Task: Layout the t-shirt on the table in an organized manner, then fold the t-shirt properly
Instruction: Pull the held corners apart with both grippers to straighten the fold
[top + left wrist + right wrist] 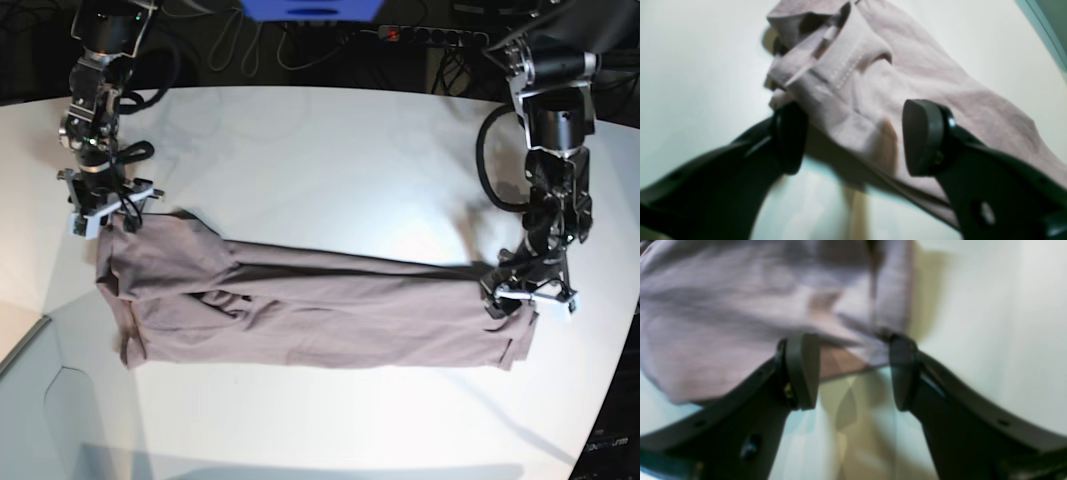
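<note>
Base view shows you the t-shirt [320, 310] lying as a long band across the worktop [330, 150], its length running from one arm to the other. Your left pincer [530, 297] sits at one end, your right pincer [100, 208] at the other corner; both stand wide open over the cloth edge, gripping nothing.

The t-shirt [330, 315] is a plain dusty mauve with no print; the counter [330, 150] is matte white; both claws are black.
</note>
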You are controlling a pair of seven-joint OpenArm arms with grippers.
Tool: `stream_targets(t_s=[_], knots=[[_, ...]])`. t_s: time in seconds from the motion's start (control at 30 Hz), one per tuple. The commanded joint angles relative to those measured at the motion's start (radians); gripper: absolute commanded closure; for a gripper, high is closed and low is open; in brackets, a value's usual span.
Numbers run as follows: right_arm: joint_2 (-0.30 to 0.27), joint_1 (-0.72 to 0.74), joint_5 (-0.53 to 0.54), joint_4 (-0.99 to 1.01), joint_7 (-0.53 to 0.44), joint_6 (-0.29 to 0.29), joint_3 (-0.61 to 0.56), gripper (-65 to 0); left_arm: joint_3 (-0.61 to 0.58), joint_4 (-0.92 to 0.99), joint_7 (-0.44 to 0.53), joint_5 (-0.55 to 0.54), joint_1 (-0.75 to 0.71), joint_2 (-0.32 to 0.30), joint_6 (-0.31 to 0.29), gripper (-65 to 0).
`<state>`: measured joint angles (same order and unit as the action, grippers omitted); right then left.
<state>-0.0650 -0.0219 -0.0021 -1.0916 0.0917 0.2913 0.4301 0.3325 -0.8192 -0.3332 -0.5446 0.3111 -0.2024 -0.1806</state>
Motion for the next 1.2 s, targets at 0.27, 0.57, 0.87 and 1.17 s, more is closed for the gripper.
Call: stream_targets(t_s=[0.27, 0.57, 0.87, 1.17], knots=[[-0.006, 0.001, 0.000, -0.011, 0.012, 0.003, 0.003, -1.5, 0.006, -0.030, 0.013, -0.012, 0.023, -0.006, -0.010, 0.0], [0.001, -0.051, 0.001, -0.140, 0.010, 0.006, 0.005, 0.0, 0.007, -0.305, 0.009, -0.012, -0.066, -0.001, -0.006, 0.0], [0.050, -0.175, 0.001, -0.447, 0.018, 0.006, 0.005, 0.0, 0.007, -0.523, 0.009, -0.013, -0.223, 0.001, -0.001, 0.0], [0.086, -0.372, 0.001, -0.698, 0.010, 0.006, 0.005, 0.0, 0.007, -0.670, 0.009, -0.013, -0.416, 0.001, 0.000, 0.0]])
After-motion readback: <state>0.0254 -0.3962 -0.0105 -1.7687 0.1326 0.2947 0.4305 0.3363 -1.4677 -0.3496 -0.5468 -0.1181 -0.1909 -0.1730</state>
